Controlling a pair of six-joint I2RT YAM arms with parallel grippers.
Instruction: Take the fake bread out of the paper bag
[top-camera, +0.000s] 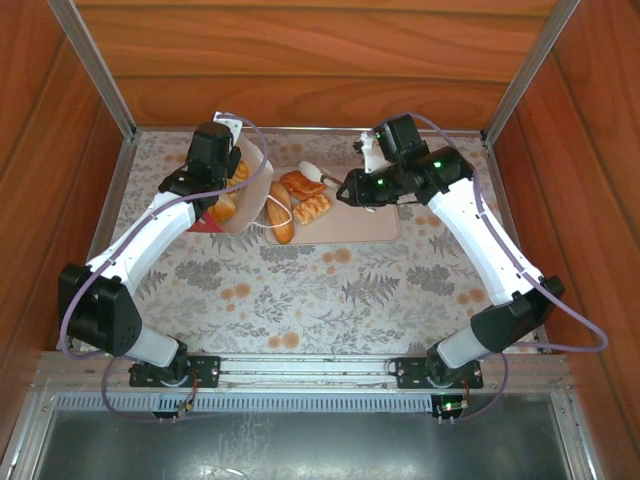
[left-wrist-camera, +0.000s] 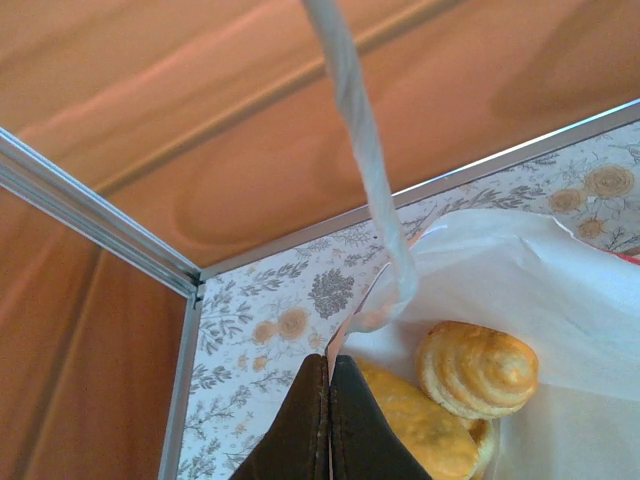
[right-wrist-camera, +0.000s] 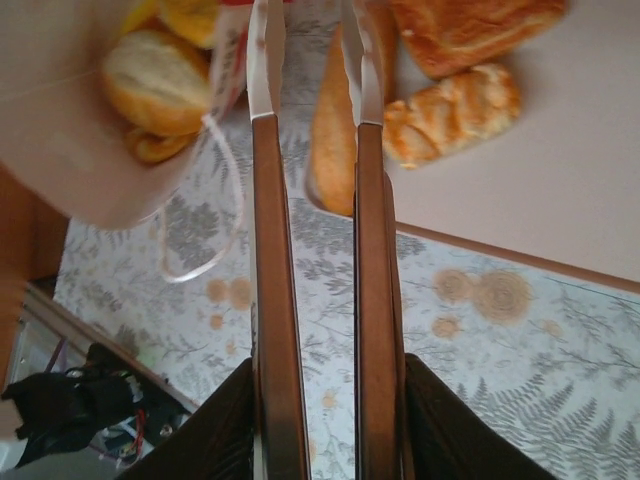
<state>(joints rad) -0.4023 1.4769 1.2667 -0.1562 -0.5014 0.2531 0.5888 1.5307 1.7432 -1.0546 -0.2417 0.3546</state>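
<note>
The white paper bag lies tilted at the back left, mouth toward the pink tray. My left gripper is shut on the bag's upper rim; its dark pads pinch the paper edge. Inside sit fake bread pieces: a spiral bun and a yellow-orange bun. On the tray lie an oval loaf, a flat pastry and a twisted one. My right gripper hovers over the tray's middle, open by a narrow gap, holding white-tipped tongs. The loaf lies left of its fingers.
Wooden walls and aluminium posts close in the back and sides. A floral cloth covers the table. The bag's string handle trails onto the cloth toward the loaf. Another handle hangs across the left wrist view.
</note>
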